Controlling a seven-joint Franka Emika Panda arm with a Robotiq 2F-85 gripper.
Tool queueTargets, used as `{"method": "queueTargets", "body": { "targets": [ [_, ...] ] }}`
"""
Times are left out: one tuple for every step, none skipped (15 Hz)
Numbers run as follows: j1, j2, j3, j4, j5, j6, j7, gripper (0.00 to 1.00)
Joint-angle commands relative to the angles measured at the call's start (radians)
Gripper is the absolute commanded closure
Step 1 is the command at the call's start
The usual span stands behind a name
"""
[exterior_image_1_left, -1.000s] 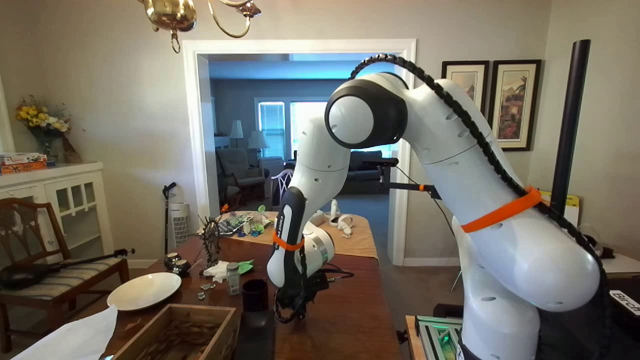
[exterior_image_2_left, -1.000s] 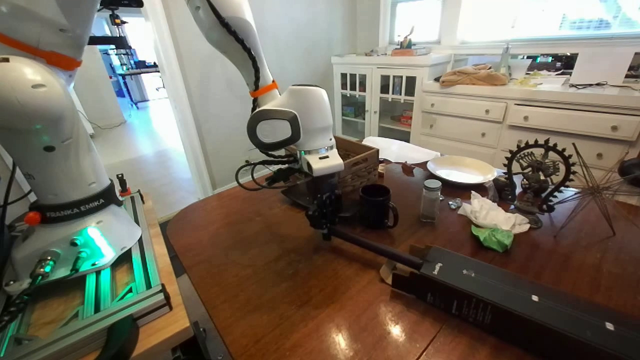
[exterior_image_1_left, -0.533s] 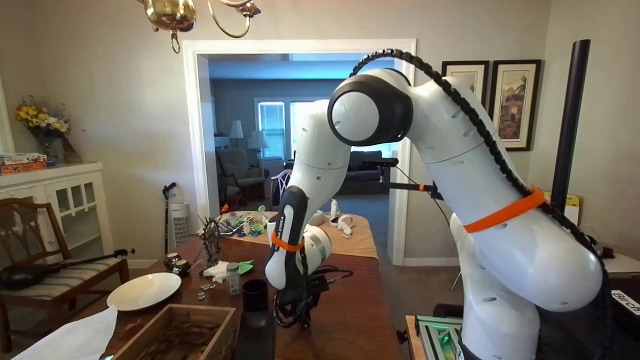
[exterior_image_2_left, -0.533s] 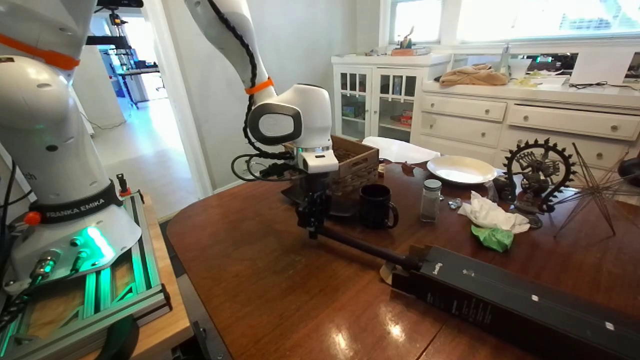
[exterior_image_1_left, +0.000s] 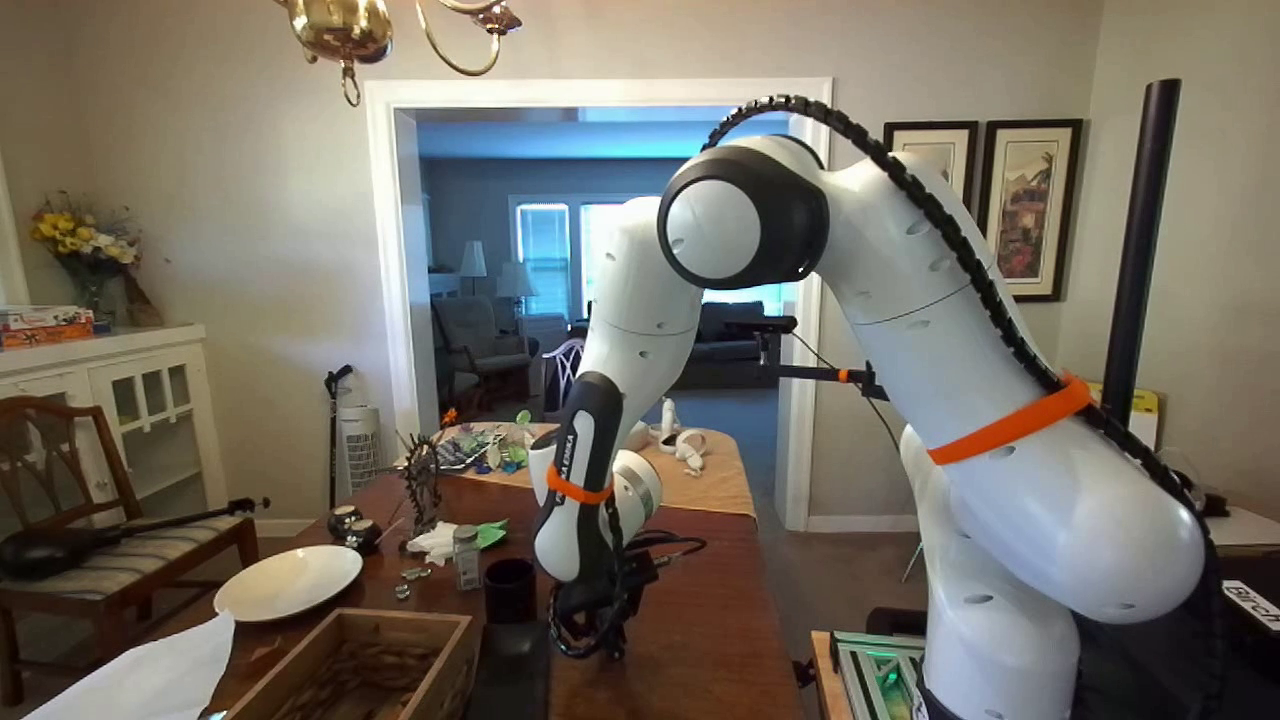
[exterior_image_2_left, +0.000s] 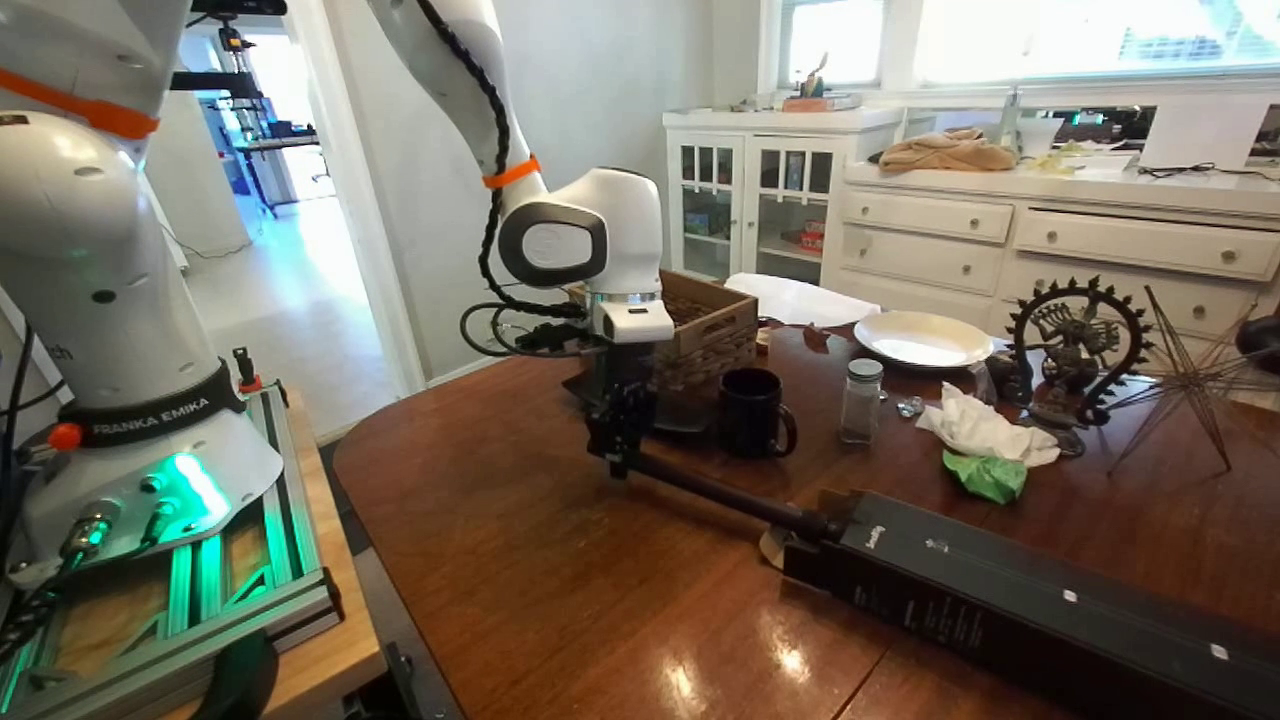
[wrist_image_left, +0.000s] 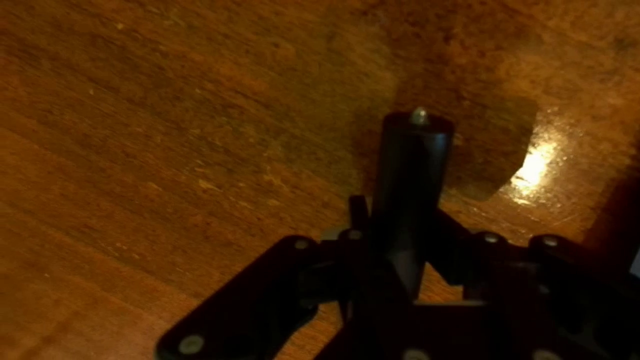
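1. My gripper (wrist_image_left: 402, 237) is clamped on a dark rod (wrist_image_left: 412, 170) near its shiny-tipped end.
2. The rod runs to the open end of a long black box (exterior_image_2_left: 1020, 585) on the desk (exterior_image_2_left: 500, 520).

Before me a desk (exterior_image_2_left: 520, 560) of polished reddish wood is shining. A tan cloth (exterior_image_1_left: 718, 485) is covering one end of it. Directly on the desk, a long black box (exterior_image_2_left: 1030, 590) is lying. A wooden crate (exterior_image_2_left: 722, 345), a black mug (exterior_image_2_left: 748, 415) and a glass jar (exterior_image_2_left: 858, 412) with a lid (exterior_image_2_left: 864, 370) are standing near one another. Near the jar, a cream plate (exterior_image_2_left: 925, 340) is resting, and crumpled white paper (exterior_image_2_left: 980, 425) is lying together with a green piece (exterior_image_2_left: 988, 478). A dark statue (exterior_image_2_left: 1078, 362) is standing beside a star of thin wires (exterior_image_2_left: 1196, 385).
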Motion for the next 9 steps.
{"method": "queueTargets", "body": {
  "targets": [
    [0.002,-0.019,0.0,-0.011,-0.064,-0.021,0.042,0.55],
    [0.003,-0.018,-0.002,-0.01,-0.075,-0.022,0.043,0.51],
    [0.004,-0.015,-0.002,-0.011,-0.082,-0.019,0.047,0.49],
    [0.004,-0.014,-0.002,-0.01,-0.088,-0.017,0.048,0.46],
    [0.005,-0.016,-0.004,-0.011,-0.096,-0.019,0.051,0.43],
    [0.004,-0.019,-0.005,-0.011,-0.102,-0.018,0.053,0.2],
    [0.003,-0.019,-0.006,-0.009,-0.107,-0.013,0.055,0.18],
    [0.004,-0.021,-0.012,-0.009,-0.114,-0.01,0.058,0.16],
    [0.008,-0.012,-0.022,-0.006,-0.122,0.012,0.068,0.08]
  ]
}}
